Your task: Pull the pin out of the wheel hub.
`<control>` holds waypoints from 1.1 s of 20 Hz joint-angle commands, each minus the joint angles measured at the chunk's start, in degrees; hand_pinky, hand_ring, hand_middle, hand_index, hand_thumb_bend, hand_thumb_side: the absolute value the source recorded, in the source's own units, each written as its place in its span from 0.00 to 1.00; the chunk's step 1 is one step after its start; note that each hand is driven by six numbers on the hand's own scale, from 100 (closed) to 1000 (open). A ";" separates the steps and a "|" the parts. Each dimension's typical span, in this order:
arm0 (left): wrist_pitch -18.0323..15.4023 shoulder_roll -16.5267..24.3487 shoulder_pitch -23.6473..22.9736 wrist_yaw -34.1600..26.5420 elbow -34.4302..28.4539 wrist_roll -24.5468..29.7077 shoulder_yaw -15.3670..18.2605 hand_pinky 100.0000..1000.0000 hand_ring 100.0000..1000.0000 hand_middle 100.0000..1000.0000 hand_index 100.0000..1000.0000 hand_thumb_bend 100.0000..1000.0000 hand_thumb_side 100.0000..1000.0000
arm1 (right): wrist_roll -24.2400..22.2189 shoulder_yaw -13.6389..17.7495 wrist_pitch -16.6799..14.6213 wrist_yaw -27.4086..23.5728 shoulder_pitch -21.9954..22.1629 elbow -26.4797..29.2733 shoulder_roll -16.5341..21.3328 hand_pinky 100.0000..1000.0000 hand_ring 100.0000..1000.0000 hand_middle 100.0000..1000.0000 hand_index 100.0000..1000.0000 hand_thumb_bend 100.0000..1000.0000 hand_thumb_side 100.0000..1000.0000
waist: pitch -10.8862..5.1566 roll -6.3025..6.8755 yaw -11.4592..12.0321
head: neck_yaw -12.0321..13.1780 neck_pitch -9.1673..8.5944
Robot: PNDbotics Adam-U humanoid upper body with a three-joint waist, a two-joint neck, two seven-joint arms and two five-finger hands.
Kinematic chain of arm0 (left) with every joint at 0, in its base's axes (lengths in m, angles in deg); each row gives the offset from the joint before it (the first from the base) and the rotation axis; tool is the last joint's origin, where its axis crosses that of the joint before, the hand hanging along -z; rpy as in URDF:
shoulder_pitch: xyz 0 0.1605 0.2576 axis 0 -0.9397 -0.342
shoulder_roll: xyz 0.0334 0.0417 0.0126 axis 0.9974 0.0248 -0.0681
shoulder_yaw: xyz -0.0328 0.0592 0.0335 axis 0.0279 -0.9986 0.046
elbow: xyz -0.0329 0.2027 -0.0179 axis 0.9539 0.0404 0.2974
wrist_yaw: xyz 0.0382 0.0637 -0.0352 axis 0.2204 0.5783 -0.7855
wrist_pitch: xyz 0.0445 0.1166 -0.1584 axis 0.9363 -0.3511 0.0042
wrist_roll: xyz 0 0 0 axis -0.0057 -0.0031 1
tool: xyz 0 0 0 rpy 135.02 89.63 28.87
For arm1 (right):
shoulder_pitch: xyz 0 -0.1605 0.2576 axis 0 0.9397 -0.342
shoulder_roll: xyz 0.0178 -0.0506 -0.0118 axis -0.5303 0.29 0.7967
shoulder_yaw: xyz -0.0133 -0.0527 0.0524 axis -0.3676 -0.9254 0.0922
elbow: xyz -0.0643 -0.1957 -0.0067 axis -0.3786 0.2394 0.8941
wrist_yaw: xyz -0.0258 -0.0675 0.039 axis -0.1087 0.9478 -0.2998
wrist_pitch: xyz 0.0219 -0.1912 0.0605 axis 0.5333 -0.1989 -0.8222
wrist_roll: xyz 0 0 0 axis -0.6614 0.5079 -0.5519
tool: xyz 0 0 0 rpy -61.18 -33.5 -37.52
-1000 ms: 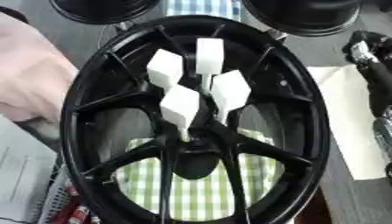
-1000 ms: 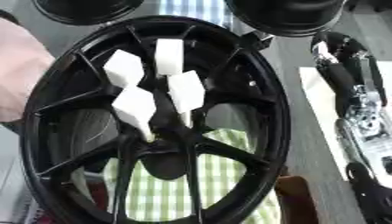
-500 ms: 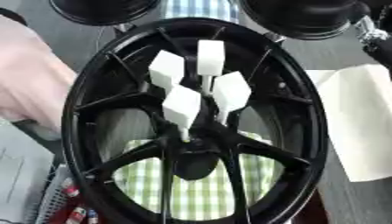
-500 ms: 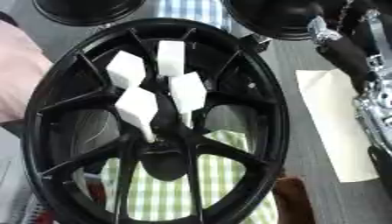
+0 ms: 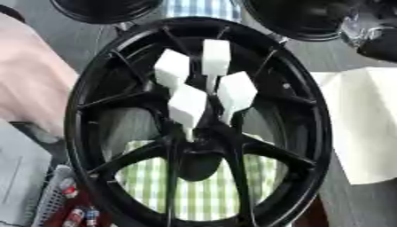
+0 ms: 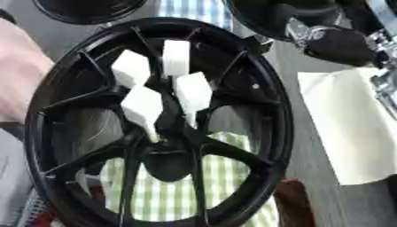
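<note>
1. Black wheel hub (image 5: 198, 124) fills the view, lying on a green-checked cloth (image 5: 205, 190) on the table (image 6: 310, 57), its face up toward the camera.
2. Four white-headed pins (image 5: 188, 104) are seated around the hub centre. Thin stems run down into the bolt holes and blocky white heads stand above, so each long axis runs roughly along the wheel axle, heads toward the camera and fanned slightly outward.
3. Right robot hand (image 6: 341, 44) shows dark at the upper right, well apart from the pins. Cannot tell whether its fingers are spread or curled. Left robot hand is not visible.
4. Step, as judged: approach; no pin is grasped.
5. Next move calls for reaching to one head, pinching it, and pulling straight along its stem.
6. Cream paper (image 5: 364, 124) lies right of the rim.
</note>
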 commanded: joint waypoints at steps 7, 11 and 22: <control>0.30 2.15 0.60 0.29 -0.42 0.85 -0.55 0.71 0.73 0.67 0.65 0.31 0.67 | -4.69 -4.10 -0.46 0.23 -4.16 1.03 12.59 0.82 0.76 0.65 0.76 0.36 0.33 | -1.62 -1.17 0.43 | -0.89 0.39; 0.44 2.43 1.17 0.13 -0.36 1.58 -1.28 0.70 0.73 0.67 0.65 0.31 0.67 | -8.27 -9.90 -3.42 3.60 -7.57 1.03 18.41 0.82 0.77 0.66 0.77 0.41 0.35 | -1.65 -1.36 1.56 | -2.16 0.51; 0.53 2.65 0.48 0.11 0.03 2.08 -1.59 0.70 0.73 0.67 0.65 0.31 0.67 | -17.92 -22.21 -1.38 7.12 -21.82 1.03 13.59 0.81 0.77 0.66 0.78 0.52 0.31 | -2.86 -1.23 0.83 | -2.20 1.01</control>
